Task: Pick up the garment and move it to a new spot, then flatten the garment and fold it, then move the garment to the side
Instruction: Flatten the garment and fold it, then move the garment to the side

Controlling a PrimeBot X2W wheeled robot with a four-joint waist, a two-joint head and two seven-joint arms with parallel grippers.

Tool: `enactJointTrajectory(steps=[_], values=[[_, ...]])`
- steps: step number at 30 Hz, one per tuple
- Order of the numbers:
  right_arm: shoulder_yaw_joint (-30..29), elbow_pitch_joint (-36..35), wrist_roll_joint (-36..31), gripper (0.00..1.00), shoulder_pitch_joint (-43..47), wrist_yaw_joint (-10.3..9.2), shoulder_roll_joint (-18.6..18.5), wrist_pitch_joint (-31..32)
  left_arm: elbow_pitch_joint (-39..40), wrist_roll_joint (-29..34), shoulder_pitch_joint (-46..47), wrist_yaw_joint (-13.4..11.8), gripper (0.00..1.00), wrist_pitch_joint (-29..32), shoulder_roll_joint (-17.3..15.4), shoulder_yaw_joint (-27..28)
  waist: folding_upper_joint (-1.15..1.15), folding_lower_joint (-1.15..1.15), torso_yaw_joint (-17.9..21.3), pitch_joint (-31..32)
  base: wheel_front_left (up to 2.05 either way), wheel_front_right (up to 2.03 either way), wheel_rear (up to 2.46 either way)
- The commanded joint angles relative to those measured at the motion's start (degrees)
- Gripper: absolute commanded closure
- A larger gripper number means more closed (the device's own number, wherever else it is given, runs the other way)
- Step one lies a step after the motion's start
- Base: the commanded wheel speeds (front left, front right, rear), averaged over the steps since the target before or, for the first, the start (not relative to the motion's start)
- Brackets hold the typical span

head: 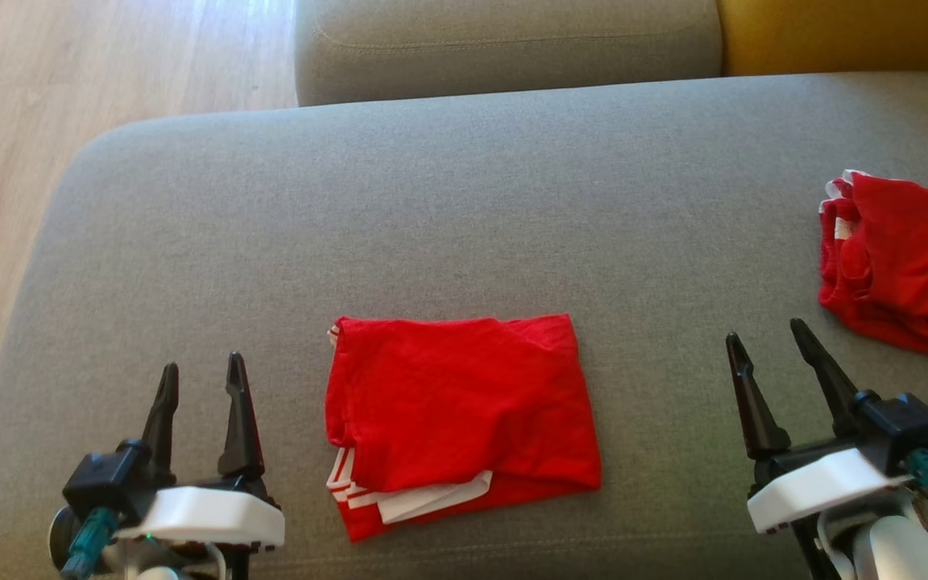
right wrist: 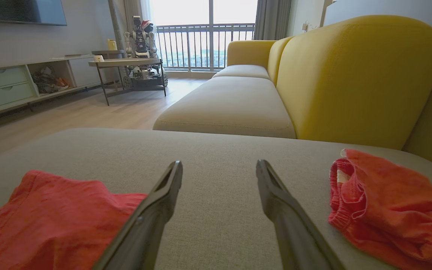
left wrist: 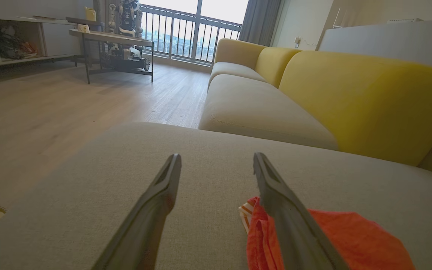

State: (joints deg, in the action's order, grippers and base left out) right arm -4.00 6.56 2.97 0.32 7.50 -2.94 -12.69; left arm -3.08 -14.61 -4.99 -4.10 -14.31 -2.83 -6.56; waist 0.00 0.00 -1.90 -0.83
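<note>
Garment (head: 464,411) red, white stripes; cushion (head: 448,209) grey; backrest (right wrist: 354,75) yellow; floor (head: 69,105) pale, possibly wood.

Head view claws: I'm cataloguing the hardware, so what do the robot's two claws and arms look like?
The left claw and right claw match: two long black fingers tapering to points, set on a black block above a smooth white housing. A teal plug enters each black block at the outer side. Below the right one, a rounded pale forearm shows.

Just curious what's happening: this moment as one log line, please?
folded red garment on cushion | left gripper open | right gripper open | second red garment at right
</note>
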Motion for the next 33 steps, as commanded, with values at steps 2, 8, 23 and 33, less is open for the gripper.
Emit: enactJointTrajectory(steps=[2,8,23,33], values=[[0.67,-1.28,-0.68,0.0,-2.15,-0.01,-0.08,-0.86,1.64,0.49,2.06,-0.06,0.0,-0.69,-0.05,1.6,0.0,0.0,-0.23,0.15,0.0,0.0,0.0],[0.32,-0.41,-0.48,0.0,-2.35,-0.01,0.02,-0.65,1.52,0.36,2.2,0.05,0.0,-0.69,-0.05,1.52,0.0,0.0,-0.9,0.18,0.0,0.0,0.0],[9.63,8.86,18.67,0.0,-7.18,-0.01,0.05,6.76,0.87,0.65,4.57,0.42,0.0,-0.69,-0.05,0.01,0.0,0.0,-4.96,-4.92,0.0,0.0,0.0],[10.92,20.96,27.65,0.0,-11.02,-0.01,0.06,10.11,0.29,1.04,5.24,0.53,0.0,-0.69,-0.05,-0.64,0.0,0.0,-7.59,-5.93,0.0,0.0,0.0]])
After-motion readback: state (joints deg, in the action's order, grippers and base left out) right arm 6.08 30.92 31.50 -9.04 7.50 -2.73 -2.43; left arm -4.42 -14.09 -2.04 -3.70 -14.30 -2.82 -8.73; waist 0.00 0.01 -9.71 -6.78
